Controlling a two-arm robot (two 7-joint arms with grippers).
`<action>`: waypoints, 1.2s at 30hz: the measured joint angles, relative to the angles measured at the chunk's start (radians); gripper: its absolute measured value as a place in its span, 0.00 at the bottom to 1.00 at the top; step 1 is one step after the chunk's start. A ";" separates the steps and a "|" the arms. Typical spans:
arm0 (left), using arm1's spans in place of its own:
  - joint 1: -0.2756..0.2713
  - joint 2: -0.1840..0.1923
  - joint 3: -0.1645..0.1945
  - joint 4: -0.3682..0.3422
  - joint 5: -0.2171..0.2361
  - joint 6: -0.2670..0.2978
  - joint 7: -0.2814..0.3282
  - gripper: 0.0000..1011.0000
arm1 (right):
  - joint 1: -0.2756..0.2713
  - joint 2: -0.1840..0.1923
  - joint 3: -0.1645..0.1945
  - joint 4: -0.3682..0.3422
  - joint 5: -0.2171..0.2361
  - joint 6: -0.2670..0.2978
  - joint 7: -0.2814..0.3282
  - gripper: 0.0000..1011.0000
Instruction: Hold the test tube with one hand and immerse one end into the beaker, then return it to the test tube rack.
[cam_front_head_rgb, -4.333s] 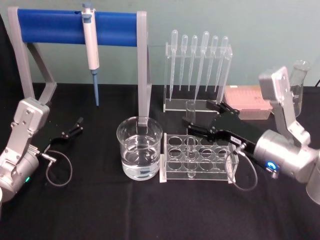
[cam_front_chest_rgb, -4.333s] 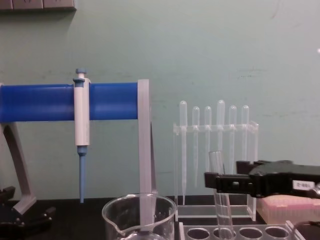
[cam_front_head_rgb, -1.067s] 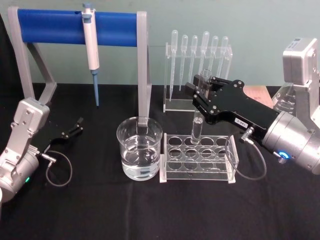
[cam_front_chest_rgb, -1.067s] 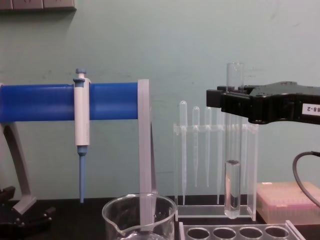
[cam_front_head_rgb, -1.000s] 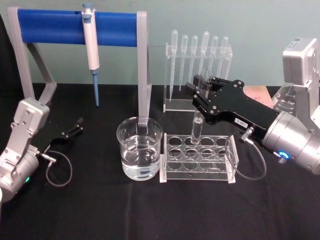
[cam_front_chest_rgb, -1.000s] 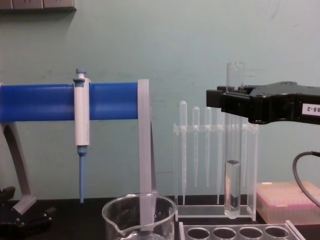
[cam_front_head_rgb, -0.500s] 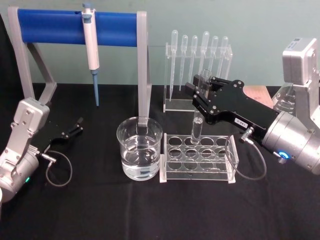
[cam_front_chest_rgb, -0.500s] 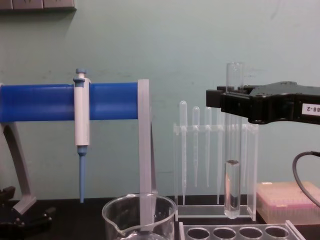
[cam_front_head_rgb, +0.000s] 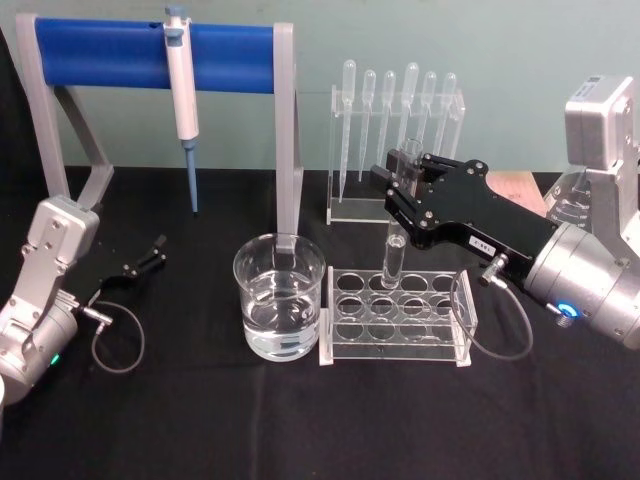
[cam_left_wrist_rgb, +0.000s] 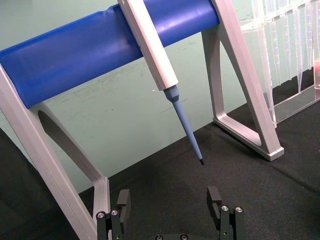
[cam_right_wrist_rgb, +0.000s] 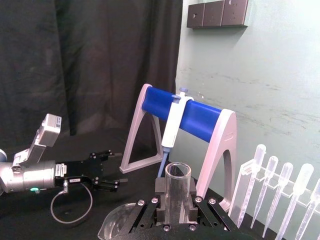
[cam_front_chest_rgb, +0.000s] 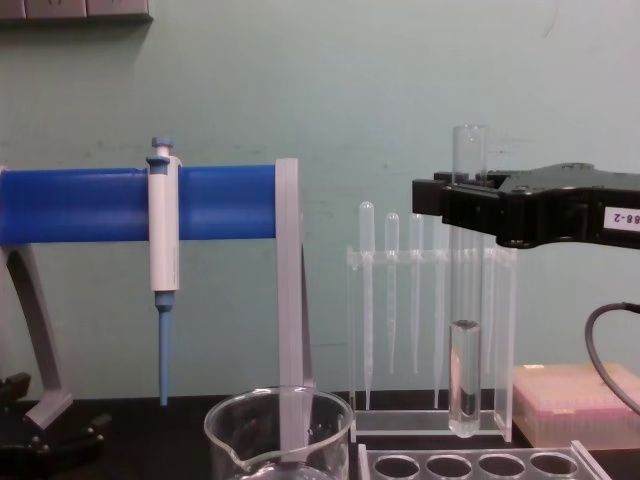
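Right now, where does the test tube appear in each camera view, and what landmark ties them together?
Head view: test tube upright in the right gripper, above the rack.
Chest view: test tube right of centre, bottom clear of the rack.
Right wrist view: test tube close up, clamped, open rim showing.
Left wrist view: the open left gripper faces the landmark.
Shared landmark: the blue bar carrying the micropipette.

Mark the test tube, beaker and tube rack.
Clear glass test tube (cam_front_chest_rgb: 465, 330), chest view, lower shaft.
Wide clear glass beaker (cam_front_head_rgb: 280, 312), head view, front wall.
Clear plastic holed rack (cam_front_head_rgb: 400, 348), head view, front wall.
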 joint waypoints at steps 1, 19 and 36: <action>0.000 0.000 0.000 0.000 0.000 0.000 0.000 0.99 | 0.000 0.000 0.000 0.000 0.000 0.000 0.000 0.22; 0.000 0.000 0.000 0.000 0.000 0.000 0.000 0.99 | 0.059 -0.064 -0.040 0.038 -0.021 0.004 0.016 0.22; 0.000 0.000 0.000 0.000 0.000 0.000 0.000 0.99 | 0.223 -0.208 -0.146 0.193 -0.056 0.005 0.044 0.22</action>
